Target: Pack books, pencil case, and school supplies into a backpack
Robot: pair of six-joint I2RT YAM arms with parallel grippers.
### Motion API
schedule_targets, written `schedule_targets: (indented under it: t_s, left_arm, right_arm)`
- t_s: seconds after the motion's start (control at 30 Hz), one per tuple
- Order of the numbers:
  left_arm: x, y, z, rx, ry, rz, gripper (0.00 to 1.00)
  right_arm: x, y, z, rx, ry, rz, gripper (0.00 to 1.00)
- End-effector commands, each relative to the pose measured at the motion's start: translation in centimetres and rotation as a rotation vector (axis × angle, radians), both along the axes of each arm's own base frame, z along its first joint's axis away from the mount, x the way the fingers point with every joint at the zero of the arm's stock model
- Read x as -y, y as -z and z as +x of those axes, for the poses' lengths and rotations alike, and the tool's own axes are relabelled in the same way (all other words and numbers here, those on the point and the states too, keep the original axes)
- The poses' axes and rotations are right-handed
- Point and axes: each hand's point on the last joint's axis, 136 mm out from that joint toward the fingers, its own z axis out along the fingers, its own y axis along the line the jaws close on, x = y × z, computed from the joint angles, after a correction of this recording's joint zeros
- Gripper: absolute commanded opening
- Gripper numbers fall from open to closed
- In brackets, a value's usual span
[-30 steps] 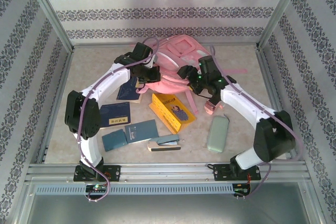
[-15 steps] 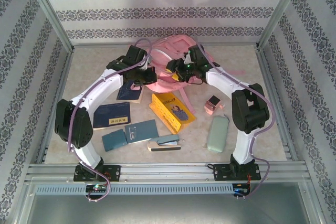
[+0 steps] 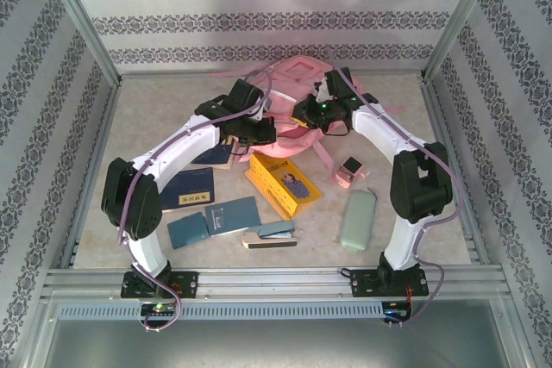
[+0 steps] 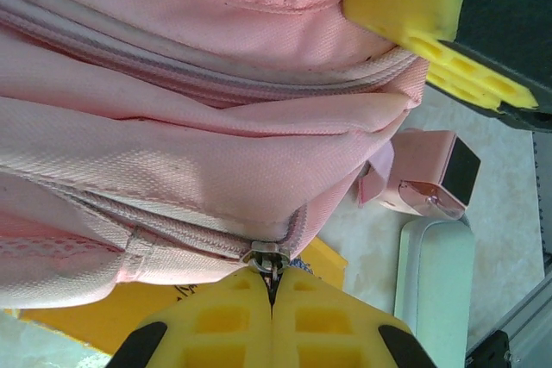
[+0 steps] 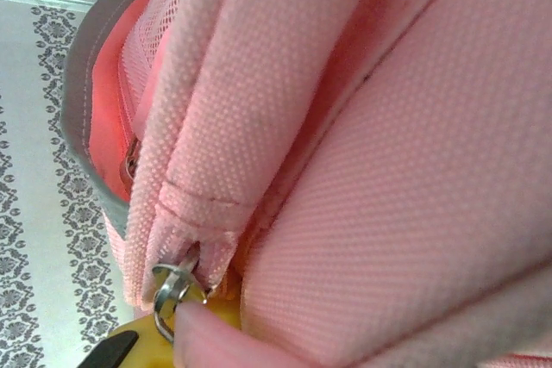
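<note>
Beige tabletop (image 3: 147, 109); backpack (image 3: 297, 71) partly hidden

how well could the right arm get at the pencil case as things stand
Probably yes. The pencil case lies uncovered on the table close beside that arm. The right gripper is up at the backpack, so it must pull back first.

Both my arms reach forward and bend inward toward each other: the left arm (image 3: 177, 144) rises from its base at the near left, and the right arm (image 3: 392, 140) from the near right. My left end effector (image 4: 272, 299) has its two yellow pads pressed flat together, with a small metal zipper pull (image 4: 266, 258) pinched between them. Of my right end effector (image 3: 309, 115), the wrist view gives one yellow fingertip (image 5: 142, 338) beside a metal ring (image 5: 172, 286), and I cannot tell if it is closed.
</note>
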Motion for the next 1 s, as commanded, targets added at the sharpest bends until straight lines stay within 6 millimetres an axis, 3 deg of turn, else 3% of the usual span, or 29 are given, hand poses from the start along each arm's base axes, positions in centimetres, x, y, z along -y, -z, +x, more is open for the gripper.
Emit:
schedule_targets:
  t_s: [0.0, 0.23, 0.63, 0.83, 0.97]
  left_arm:
    - [0.3, -2.0, -0.3, 0.063, 0.074, 0.033, 0.0]
    - [-3.3, 0.1, 1.9, 0.036, 0.0, 0.064, 0.0]
    - [-8.4, 2.2, 5.2, 0.006, -0.1, 0.098, 0.0]
    - [-9.1, -2.3, 3.5, 0.147, -0.129, 0.033, 0.0]
    - [-9.3, -4.6, 1.1, 0.188, -0.128, -0.007, 0.0]
  right_arm:
    - [2.3, -2.8, 0.2, 0.154, -0.017, -0.059, 0.04]
    - [2.7, -4.0, -0.1, 0.223, -0.078, -0.046, 0.02]
    - [0.3, -7.3, -1.4, 0.301, -0.21, 0.064, 0.0]
    - [-1.7, -10.3, -2.3, 0.366, -0.263, 0.151, 0.0]
    - [-4.4, -13.3, -3.1, 0.396, -0.339, 0.228, 0.0]
